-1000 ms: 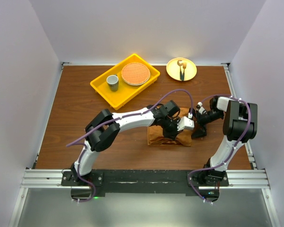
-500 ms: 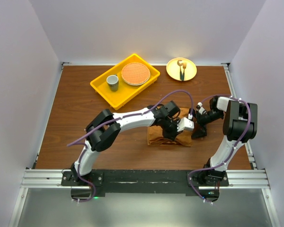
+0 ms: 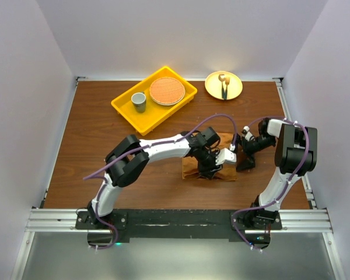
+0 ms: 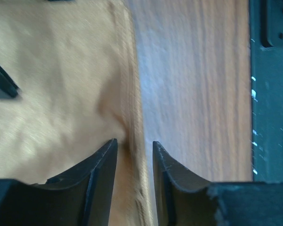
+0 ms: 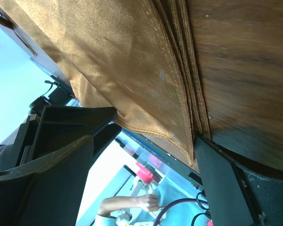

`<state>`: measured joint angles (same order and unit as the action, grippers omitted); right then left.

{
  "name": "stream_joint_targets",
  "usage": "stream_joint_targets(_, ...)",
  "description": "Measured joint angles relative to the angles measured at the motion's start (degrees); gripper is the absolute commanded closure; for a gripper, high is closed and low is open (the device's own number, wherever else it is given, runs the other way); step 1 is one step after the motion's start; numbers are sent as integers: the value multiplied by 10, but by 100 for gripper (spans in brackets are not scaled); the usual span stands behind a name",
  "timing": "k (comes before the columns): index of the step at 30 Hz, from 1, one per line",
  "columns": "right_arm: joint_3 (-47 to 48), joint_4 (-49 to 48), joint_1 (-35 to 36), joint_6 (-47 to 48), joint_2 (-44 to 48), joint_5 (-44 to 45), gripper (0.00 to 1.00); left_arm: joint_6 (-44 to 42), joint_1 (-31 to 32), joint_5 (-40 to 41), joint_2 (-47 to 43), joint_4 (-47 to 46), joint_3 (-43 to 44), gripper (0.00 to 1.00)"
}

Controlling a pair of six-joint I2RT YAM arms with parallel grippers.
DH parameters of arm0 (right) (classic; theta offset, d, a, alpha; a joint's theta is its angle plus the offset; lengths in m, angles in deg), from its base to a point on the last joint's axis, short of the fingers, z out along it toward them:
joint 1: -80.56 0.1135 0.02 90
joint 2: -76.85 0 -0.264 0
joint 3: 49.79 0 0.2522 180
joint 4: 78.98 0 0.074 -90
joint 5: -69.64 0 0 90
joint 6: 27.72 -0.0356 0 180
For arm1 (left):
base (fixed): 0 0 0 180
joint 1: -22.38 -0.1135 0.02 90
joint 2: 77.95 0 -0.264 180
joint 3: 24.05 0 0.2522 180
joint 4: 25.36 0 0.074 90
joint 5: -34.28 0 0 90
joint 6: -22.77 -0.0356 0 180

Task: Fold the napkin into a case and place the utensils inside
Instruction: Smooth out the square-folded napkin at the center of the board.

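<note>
Straddling the folded napkin (image 3: 210, 166) hem, left gripper (image 4: 134, 143) stood slightly parted, right gripper (image 5: 141, 141) gaped wide at its corner, neither pinching; folding looked nearly done, nothing visibly tucked inside.

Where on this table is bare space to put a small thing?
Bare wood: near-left of the table, bordered by the yellow tray and the left arm; also between tray and yellow plate. Crowded around the napkin, between left gripper and right gripper.
</note>
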<state>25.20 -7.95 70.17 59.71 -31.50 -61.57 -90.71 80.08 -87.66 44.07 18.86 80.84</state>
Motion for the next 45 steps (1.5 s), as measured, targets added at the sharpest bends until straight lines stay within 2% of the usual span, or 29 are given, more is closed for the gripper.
stream_joint_targets(6,14,8,0,10,1,13,17,4,-27,-21,-78,-1,-59,60)
stream_joint_targets(9,30,20,0,12,5,15,19,4,-61,-26,-142,-7,-95,65)
stream_joint_targets(11,40,25,0,14,9,17,20,2,-82,-26,-164,-10,-103,72)
stream_joint_targets(17,69,52,0,16,25,35,21,-6,-95,-12,-155,-22,-131,87)
stream_joint_targets(19,83,62,0,23,37,48,26,-12,-92,-6,-140,-22,-138,89)
stream_joint_targets(22,110,68,0,36,61,62,42,-19,-88,5,-120,-24,-149,90)
stream_joint_targets(29,128,60,38,59,90,39,65,-42,-76,39,-102,-25,-158,91)
stream_joint_targets(34,85,48,90,71,81,21,70,-47,-69,58,-94,-26,-159,90)
stream_joint_targets(38,60,38,94,79,43,17,71,-47,-69,64,-94,-28,-160,88)
stream_joint_targets(45,49,12,91,79,-5,56,72,-61,-68,67,-102,-35,-172,77)
